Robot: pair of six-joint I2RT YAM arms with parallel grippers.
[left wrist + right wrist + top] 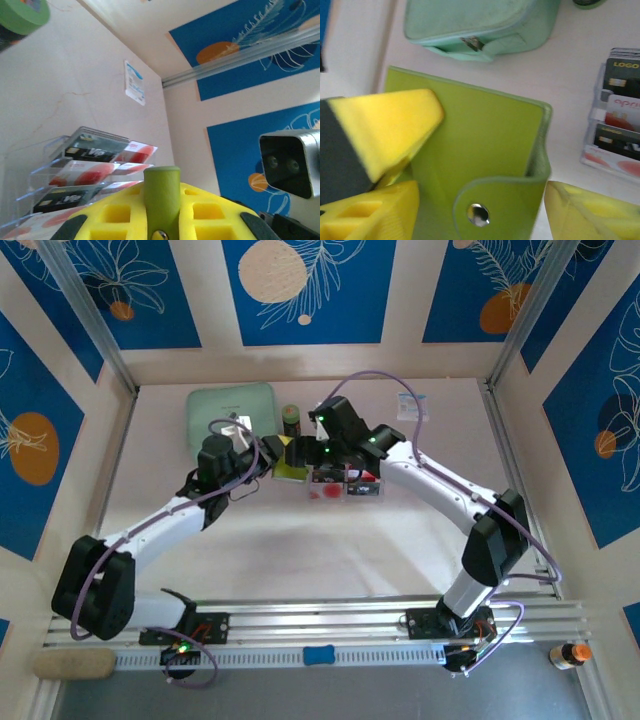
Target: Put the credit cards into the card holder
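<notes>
**Entry: card holder (485,130).** Olive-green, with its snap tab (485,200) folded over the front face.

**Position against the jaws**
- I read the left gripper (162,220) as pressed together on the holder. One yellow finger (390,125) overlaps the holder's left edge.
- The right gripper (479,205) has its jaws spread wide, one finger at each lower corner of the right wrist view. The holder sits in the gap between them. I cannot tell whether either finger touches it.

**Surroundings**
- The credit cards (92,172) are stacked in tiers in a clear tray (37,175), just beside the holder on the tabletop (330,560).
- A mint-green zip case (475,22) lies beyond the holder.

**View differences**
- Top external view: the holder is a small yellow-green patch between the two wrists, with the tray just to its right.
- Right wrist view: the holder's full face and metal snap are visible, and the tray shows at the right margin.
- Left wrist view: the holder is reduced to the tab rising over the yellow fingers. The cards' red circles and black strips show, along with a paper label (134,82) farther off.
</notes>
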